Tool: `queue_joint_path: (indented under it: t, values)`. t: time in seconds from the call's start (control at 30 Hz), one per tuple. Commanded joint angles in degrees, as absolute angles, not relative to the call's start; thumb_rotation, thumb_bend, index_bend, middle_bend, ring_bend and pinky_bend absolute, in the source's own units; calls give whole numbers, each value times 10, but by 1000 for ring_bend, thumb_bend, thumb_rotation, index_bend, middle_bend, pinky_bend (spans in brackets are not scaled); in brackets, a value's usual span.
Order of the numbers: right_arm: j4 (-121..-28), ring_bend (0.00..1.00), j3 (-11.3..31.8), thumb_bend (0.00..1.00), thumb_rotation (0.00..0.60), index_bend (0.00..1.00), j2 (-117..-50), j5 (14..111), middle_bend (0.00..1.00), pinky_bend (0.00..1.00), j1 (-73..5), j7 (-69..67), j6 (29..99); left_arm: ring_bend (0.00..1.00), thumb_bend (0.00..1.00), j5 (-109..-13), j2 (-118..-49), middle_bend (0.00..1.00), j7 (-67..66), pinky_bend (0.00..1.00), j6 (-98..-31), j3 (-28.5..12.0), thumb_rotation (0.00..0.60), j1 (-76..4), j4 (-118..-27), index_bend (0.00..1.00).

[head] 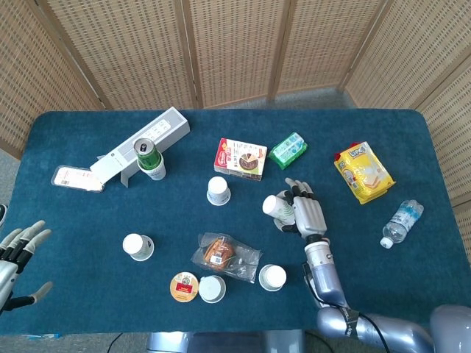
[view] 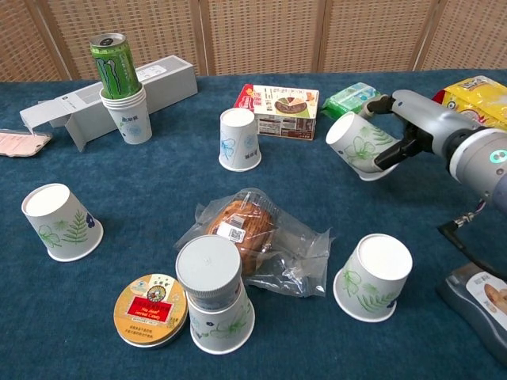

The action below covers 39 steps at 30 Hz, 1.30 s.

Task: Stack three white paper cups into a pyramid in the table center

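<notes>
My right hand (head: 303,210) (view: 400,125) grips a white paper cup (view: 356,145) (head: 275,207) with a leaf print, held above the table and tipped on its side, base toward the left. Another cup (view: 239,139) (head: 218,190) stands upside down near the table middle. One upside-down cup (view: 57,222) (head: 137,247) sits at the left. A further one (view: 372,276) (head: 271,277) stands at the front right. My left hand (head: 18,254) hangs open off the table's left edge, in the head view only.
A green can (view: 116,66) tops a stack of cups (view: 131,116) beside a grey box (view: 103,103). A wrapped pastry (view: 252,229), a lidded cup (view: 214,294) and a round tin (view: 152,309) lie in front. A snack box (view: 279,108), a green packet (view: 352,103), a yellow bag (head: 363,171) and a bottle (head: 401,221) lie around.
</notes>
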<state>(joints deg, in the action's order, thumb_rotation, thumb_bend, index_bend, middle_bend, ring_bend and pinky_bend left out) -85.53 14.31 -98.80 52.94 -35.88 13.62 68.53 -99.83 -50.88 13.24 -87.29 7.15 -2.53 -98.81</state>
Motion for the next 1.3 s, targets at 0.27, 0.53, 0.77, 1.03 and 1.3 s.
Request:
queue_joint_path:
  t: [0.27,0.53,0.77,1.03,1.3]
  values:
    - [-801,0,168,357,600,414,-1032,578,69,0,-337,38,699,0,313,-999,-509,0,133,0,-870,72,600,-27,-988,0]
    - [-770,0,183,356,600,413,-1062,590,67,0,-325,-22,694,0,311,-999,-509,0,132,0,-868,73,600,-27,-990,0]
    - [-741,0,187,354,600,417,-1076,591,68,0,-321,-39,681,0,310,-999,-509,0,133,0,-867,73,600,-28,-990,0]
    - [-715,0,186,353,600,417,-1087,604,67,0,-316,-55,670,0,311,-998,-511,0,131,0,-865,73,600,-29,-990,0]
    - [-697,0,182,297,600,386,-1087,624,52,0,-308,-82,661,0,310,-998,-511,0,129,0,-865,74,600,-29,-990,0]
